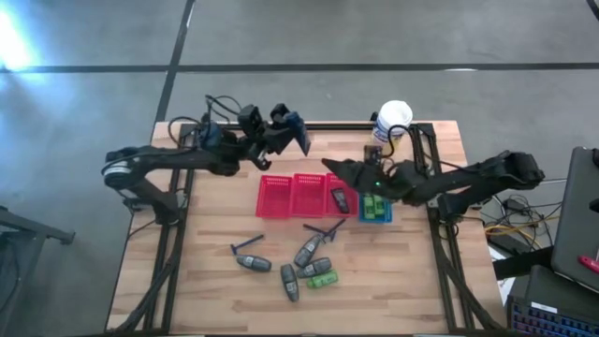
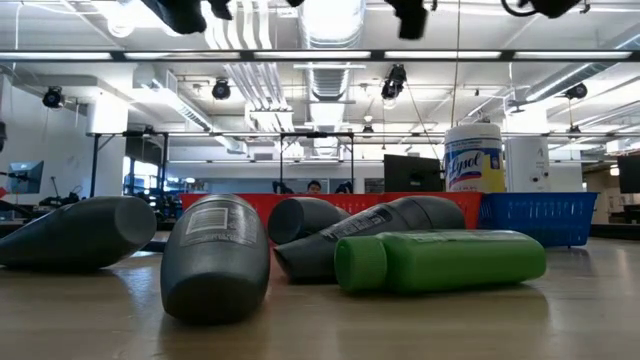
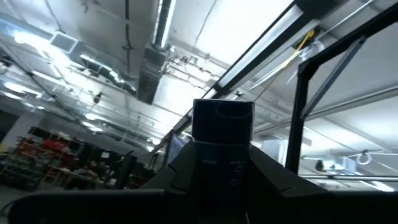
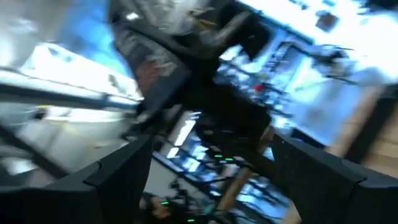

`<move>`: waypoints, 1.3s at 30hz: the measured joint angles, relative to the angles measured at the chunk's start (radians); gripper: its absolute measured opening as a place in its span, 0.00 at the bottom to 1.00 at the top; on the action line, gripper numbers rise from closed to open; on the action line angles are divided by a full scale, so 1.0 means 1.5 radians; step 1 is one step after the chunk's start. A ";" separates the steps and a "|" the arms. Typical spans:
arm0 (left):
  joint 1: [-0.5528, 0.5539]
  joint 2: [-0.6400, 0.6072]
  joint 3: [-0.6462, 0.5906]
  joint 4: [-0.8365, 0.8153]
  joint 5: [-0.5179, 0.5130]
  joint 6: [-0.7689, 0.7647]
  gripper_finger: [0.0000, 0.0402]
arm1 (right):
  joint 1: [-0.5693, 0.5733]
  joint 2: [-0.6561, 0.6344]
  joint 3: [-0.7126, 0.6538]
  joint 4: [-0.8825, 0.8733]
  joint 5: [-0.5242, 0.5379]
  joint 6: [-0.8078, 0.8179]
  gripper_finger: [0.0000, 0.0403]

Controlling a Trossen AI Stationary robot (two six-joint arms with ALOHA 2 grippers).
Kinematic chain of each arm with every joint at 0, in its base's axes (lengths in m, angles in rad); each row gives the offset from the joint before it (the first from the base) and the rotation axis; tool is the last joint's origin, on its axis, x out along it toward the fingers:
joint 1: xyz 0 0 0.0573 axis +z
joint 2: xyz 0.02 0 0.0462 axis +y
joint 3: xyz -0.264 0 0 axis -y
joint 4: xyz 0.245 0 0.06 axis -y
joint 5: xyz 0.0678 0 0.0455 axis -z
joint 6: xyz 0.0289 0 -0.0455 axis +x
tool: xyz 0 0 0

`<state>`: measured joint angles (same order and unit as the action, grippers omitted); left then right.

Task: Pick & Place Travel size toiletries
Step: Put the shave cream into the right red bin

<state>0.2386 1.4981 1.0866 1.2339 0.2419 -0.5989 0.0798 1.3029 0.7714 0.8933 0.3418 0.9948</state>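
My left hand (image 1: 301, 134) was raised near the bench's far edge, clamped on a dark tube (image 3: 222, 134). Grey and green toiletries (image 1: 298, 262) remained near the front edge. My right hand (image 1: 333, 168), fingers apart, hovered over the red basket (image 1: 281, 195).

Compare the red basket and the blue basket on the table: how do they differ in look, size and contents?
The red basket is red and wide, about three times as long as the blue basket. The blue basket is blue and short. The red basket holds one dark item at its right end and is otherwise bare; the blue basket holds green bottles. The right gripper hangs over the red basket's right end, not over the blue one. Both are slotted plastic baskets set side by side.
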 joint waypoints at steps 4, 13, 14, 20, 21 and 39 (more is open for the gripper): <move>0.000 0.039 0.059 0.029 0.021 -0.019 0.22 | -0.007 0.038 0.030 0.100 -0.020 -0.030 0.82; 0.017 0.037 0.117 -0.028 0.035 -0.021 0.22 | 0.035 -0.020 0.139 -0.305 0.129 -0.359 0.81; 0.019 0.034 0.120 -0.046 0.031 -0.021 0.22 | 0.045 -0.021 0.168 -0.388 0.186 -0.422 0.81; 0.029 0.027 0.122 -0.114 -0.007 -0.056 0.22 | 0.098 0.055 0.341 -0.606 0.512 -0.812 0.81; 0.031 0.027 0.122 -0.113 -0.016 -0.066 0.22 | 0.101 0.073 0.360 -0.607 0.535 -0.879 0.81; 0.042 0.027 0.122 -0.087 -0.187 -0.202 0.22 | 0.099 0.157 0.488 -0.359 0.509 -1.187 0.63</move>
<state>0.3023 1.5383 1.2697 1.1030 -0.0384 -0.9015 0.2283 1.5385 1.5032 0.3551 1.1056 -0.7856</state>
